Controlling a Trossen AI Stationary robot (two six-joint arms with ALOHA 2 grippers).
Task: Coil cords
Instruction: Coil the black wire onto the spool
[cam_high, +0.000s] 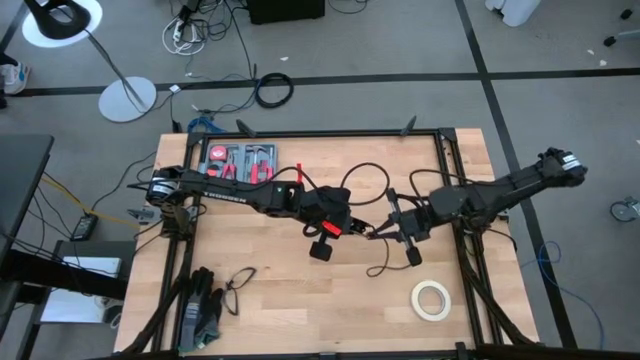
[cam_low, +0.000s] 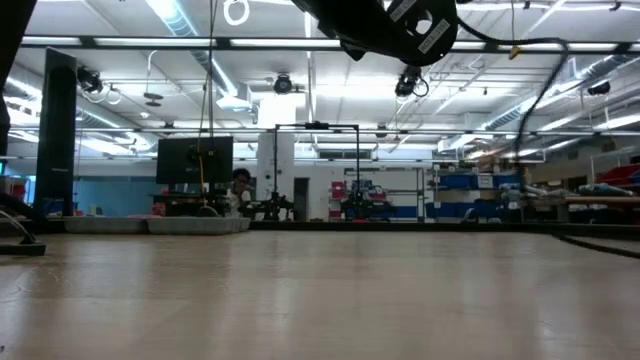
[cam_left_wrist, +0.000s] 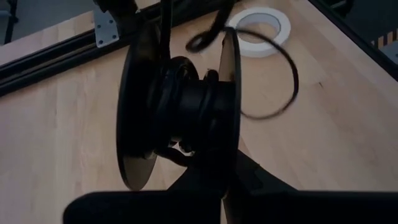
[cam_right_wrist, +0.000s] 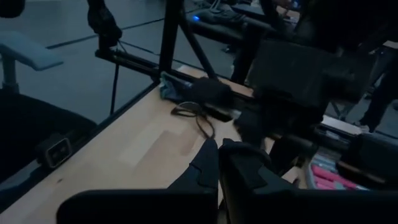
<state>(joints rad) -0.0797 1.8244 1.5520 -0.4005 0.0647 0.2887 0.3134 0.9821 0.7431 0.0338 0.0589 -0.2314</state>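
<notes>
My left hand (cam_high: 322, 240) hangs over the middle of the tabletop (cam_high: 300, 310), fingers closed hard on what my wrist view shows as a black spool (cam_left_wrist: 180, 109) with cord wound on its hub. My right hand (cam_high: 408, 238) sits just to the right of it, pinched fully shut; whether it has the cord (cam_high: 368, 175) between its fingers I cannot tell. The cord runs between my two hands, hangs in a loop toward the near side and trails a loose end there, so its long axis lies roughly left to right; I cannot pick out the end piece. I judge the slack to be the danger: the free loop could catch on my fingers or slip off a flange and unwind. If I pull the hands apart, the cord may snap taut and slide out of my grip. The tape roll (cam_high: 431, 299) lies near and to the right, close enough for a dragged tail to snag.
</notes>
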